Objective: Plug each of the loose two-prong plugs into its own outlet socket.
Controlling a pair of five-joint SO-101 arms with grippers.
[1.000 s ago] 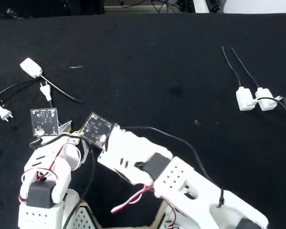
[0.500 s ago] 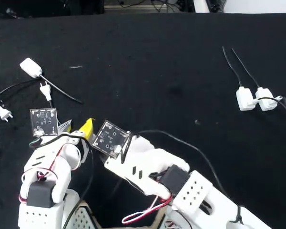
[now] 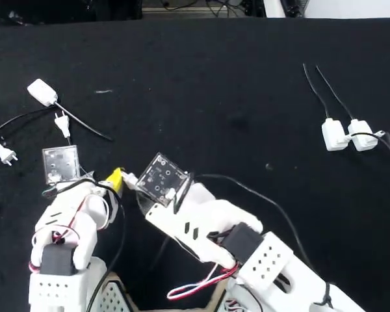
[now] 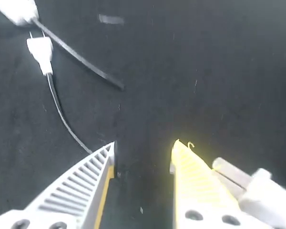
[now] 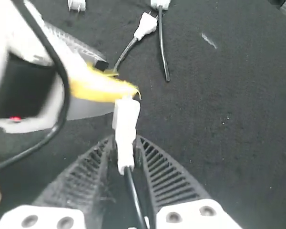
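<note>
Gripping a white two-prong plug by its body, the right tool is clenched on it, and the plug's black cord runs back between the dark ribbed fingers. The plug's front end touches the tip of the yellow finger of the left tool (the prongs themselves cannot be made out). The left tool is released, with its white ribbed finger and its yellow one spread apart and nothing between them but the black tabletop.

In the high view both arms sit at the near edge, and their tools meet at the near left. Just beyond the left tool lies a loose plug, flat on the cloth with its thin cord trailing toward the arm. A second loose plug lies near the left edge, apart from the first. Farther back on the left rests a white socket piece, with a black cable leading from it toward the middle of the tabletop.

Far to the right, well apart from both arms, two white blocks lie just beside each other, and thin black wires run from them toward the far side.
</note>
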